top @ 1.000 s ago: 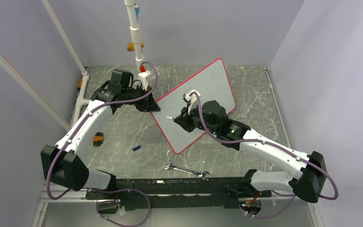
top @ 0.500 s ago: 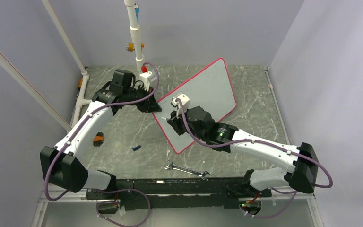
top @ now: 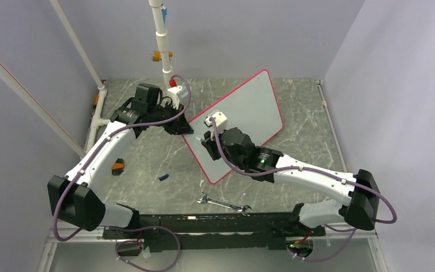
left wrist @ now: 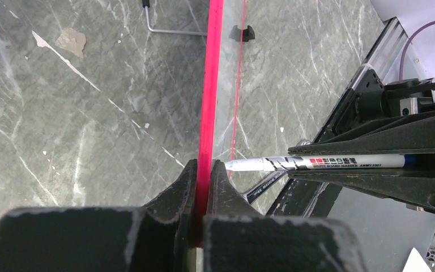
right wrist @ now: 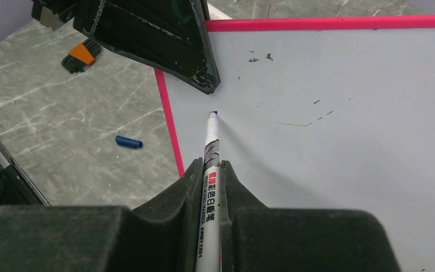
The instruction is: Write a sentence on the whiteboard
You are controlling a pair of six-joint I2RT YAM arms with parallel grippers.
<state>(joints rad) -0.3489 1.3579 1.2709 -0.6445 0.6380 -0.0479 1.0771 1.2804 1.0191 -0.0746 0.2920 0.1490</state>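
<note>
The whiteboard point(top: 249, 105) is seen set slantwise across the middle and far part of the grey marbled surface point(top: 147, 153), with its pink-red rim turned towards the left arm. Its white face is marked only by a few small dark specks and one thin faint line. The rim is clamped edge-on between the left fingers point(left wrist: 203, 181), which are pressed tight against it from both sides at the board's left edge. The board is lifted off the surface at that edge. A white marker point(right wrist: 210, 153) with printed lettering on its barrel is gripped firmly in the right fingers point(right wrist: 209, 170), and its blue tip is held at the board's face, just inside the rim and just beside the left fingers; it appears to be touching. A small blue cap point(top: 163, 177) is seen lying on the surface near the board's near corner, an orange and black object point(top: 117, 166) further left, and a metal wrench point(top: 224, 204) near the arms' bases.
</note>
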